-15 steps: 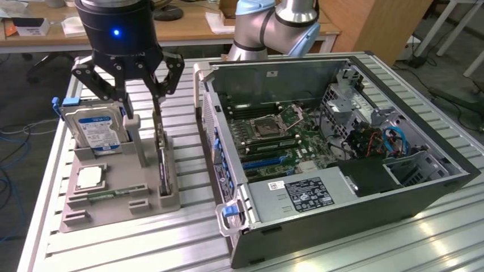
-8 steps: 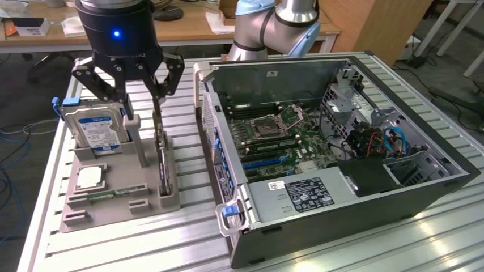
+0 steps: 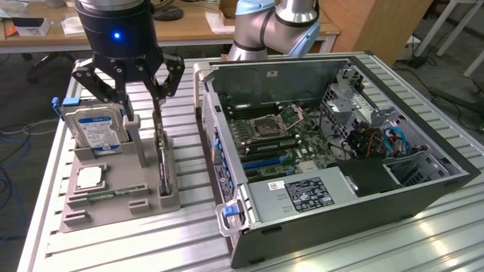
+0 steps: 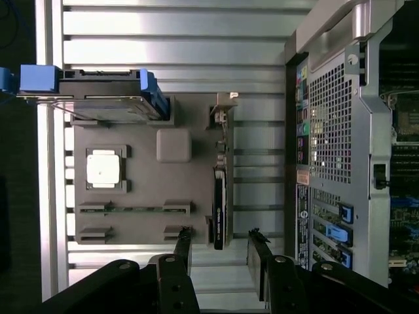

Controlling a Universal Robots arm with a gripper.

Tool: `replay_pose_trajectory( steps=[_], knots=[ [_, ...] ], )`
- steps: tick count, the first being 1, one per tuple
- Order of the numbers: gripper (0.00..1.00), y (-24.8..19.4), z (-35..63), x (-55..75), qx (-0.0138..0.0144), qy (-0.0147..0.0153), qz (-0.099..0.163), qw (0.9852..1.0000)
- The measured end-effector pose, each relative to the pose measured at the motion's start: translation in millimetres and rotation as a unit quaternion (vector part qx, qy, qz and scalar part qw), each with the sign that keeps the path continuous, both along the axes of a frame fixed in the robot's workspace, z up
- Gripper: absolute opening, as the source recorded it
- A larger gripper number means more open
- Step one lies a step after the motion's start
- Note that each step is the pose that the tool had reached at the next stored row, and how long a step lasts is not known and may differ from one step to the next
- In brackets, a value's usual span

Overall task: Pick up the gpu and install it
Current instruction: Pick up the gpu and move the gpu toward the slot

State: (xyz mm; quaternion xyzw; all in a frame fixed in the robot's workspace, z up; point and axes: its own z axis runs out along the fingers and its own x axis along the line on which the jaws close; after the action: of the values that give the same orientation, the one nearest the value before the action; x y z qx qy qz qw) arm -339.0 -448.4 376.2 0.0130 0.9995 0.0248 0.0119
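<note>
A: Gripper (image 3: 144,110), state?

B: Jaws spread wide, nothing between them. It hangs over the grey holder (image 3: 113,209) on the table (image 3: 151,243), on the side nearest the open computer case (image 3: 340,141).

A: Where is the gpu?

B: The gpu (image 4: 219,196) stands on edge in a holder slot and has not been lifted. In the wrist view it reads as a thin dark strip in line with the gap between the two fingertips (image 4: 184,237). Its silver bracket (image 4: 223,110) is at the end away from them. I judge no contact, though the exterior view is not clear on that.

A: Neighbours?

B: The hard drive (image 3: 94,130) stands upright just beside it, to the exterior view's left. The CPU chip (image 3: 89,177) lies flat in its pocket, near the hard drive.

A: Risks from here?

B: My reading only:
- The card is thin. If the jaws close off-centre, one finger lands first and levers the card against the slot wall.
- The finger on the hard drive side has little room and could clip the drive or its post on the way down.
- A grip half on the black block and half on bare board may slip or tilt.
- A tilted card would meet the motherboard (image 3: 280,136) slot crooked, or its bracket could snag the case wall.
</note>
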Motion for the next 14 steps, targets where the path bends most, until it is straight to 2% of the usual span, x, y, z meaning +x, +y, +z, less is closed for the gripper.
replay_pose_trajectory(
  steps=[14],
  knots=[
    [0.47, -2.0, -2.3, 0.0, 0.0, 0.0001, 0.001, 1.0]
  ],
)
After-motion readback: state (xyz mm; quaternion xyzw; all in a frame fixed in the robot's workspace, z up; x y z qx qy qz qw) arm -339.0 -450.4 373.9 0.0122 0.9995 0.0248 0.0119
